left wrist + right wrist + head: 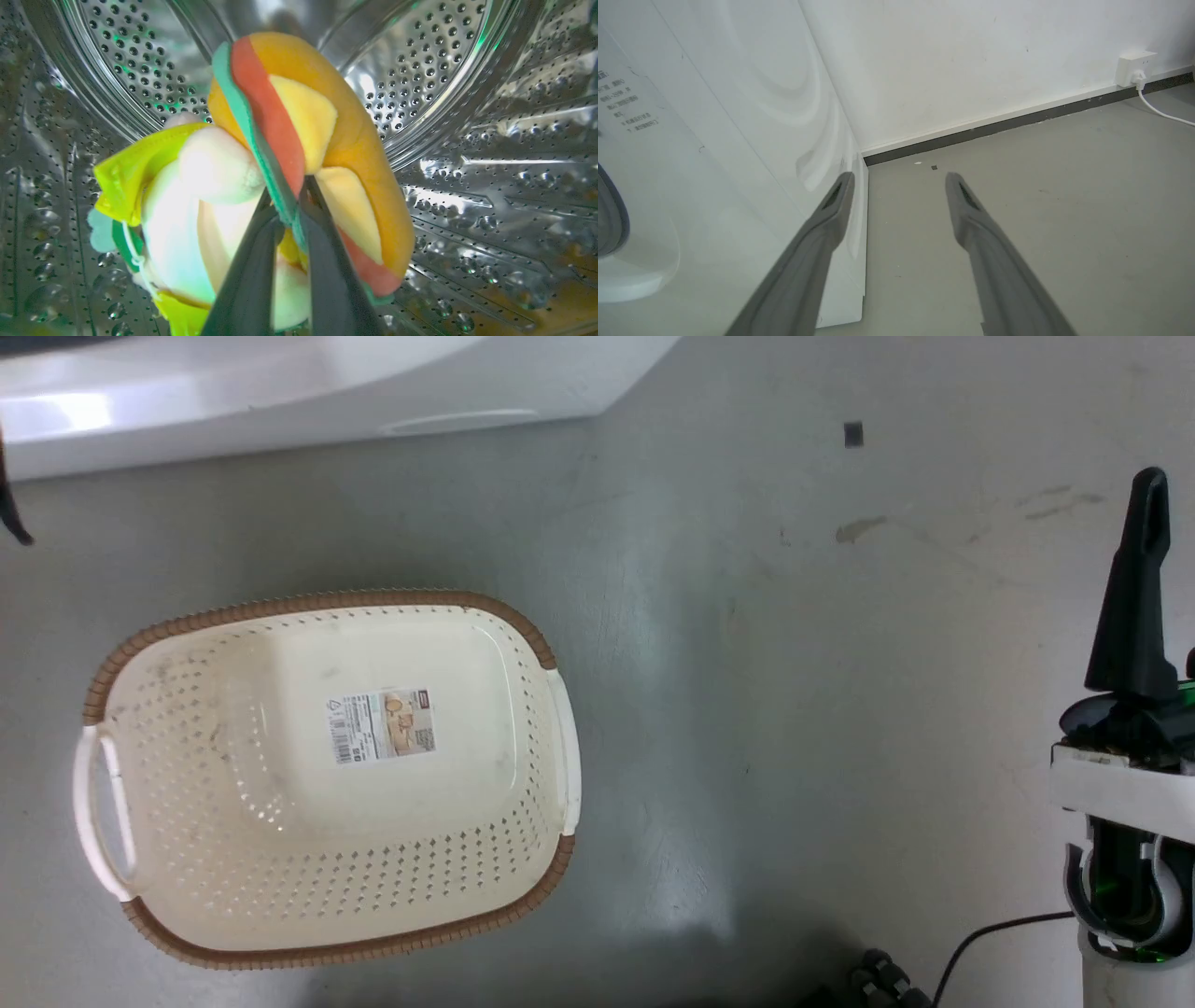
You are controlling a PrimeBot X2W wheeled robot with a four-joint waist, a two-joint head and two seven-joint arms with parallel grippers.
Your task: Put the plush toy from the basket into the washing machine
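In the left wrist view my left gripper (289, 196) is shut on the plush toy (299, 140), pinching its green and red edge. The toy, orange and yellow with a pale head and a green-yellow tag, hangs inside the washing machine's shiny perforated steel drum (467, 93). The cream basket (280, 859) with its brown rim sits on the floor at the head view's left, holding nothing but its label sticker. The washing machine's white body (280, 392) runs along the top of the head view. My right gripper (899, 179) is open over the floor beside the machine's white side (714, 140); it also rises at the head view's right edge (1144, 523).
Grey floor (794, 663) spreads right of the basket, with a small dark speck (852, 434) on it. A white wall with a dark skirting (1017, 119) lies beyond the machine. A wall socket (1134, 67) with a white cable sits at the far right. A black cable (990, 938) trails by my base.
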